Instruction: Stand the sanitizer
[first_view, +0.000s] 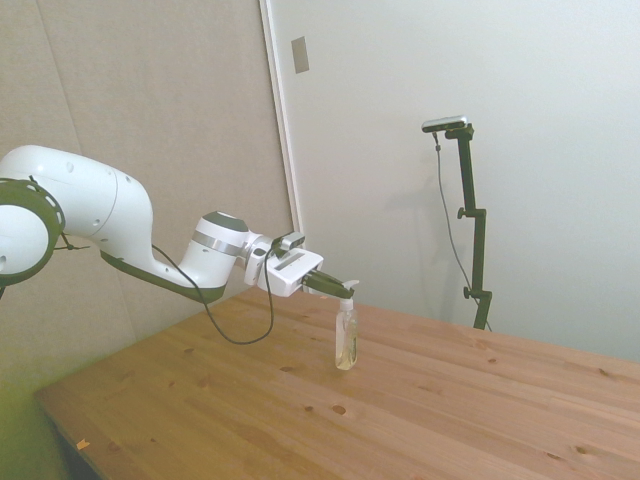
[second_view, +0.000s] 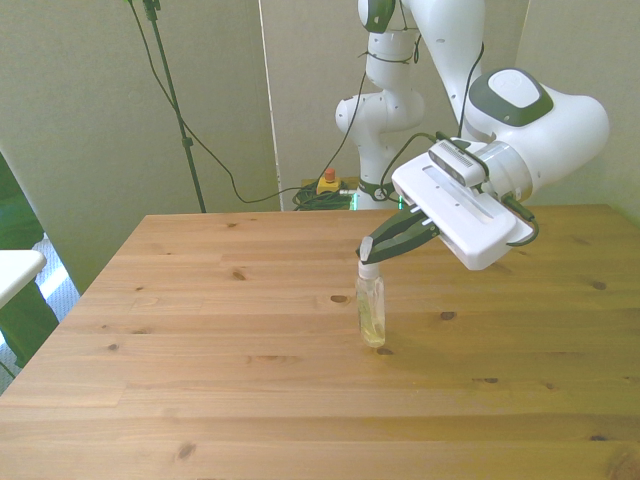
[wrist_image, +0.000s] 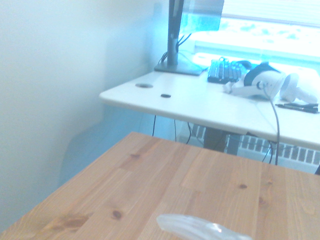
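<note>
Gripping the sanitizer (second_view: 371, 305) right at its white pump top, the gripper (second_view: 372, 248) has its jaws pinched shut on the nozzle end, with the clear body hanging straight down below them. Its base looks to be touching the wooden table (second_view: 200, 340), or only a hair off it — the side view can't settle that.

Long axis runs vertical: pump up at the jaws, pale yellowish liquid sitting low in the body. So it's basically upright already.

Handling guess: light, stiff plastic, smooth and a bit slippery, and tall and narrow enough to tip easily. The pump neck is a decent place to hold since it gives the pads a ledge, though the head could swivel or depress under pressure — a grip on the body would be steadier but slicker.

Out beyond the jaws, the wrist view catches a blurry clear sliver of the bottle, then more tabletop, then a white desk (wrist_image: 200, 100) with a keyboard (wrist_image: 224, 71) on it.
</note>
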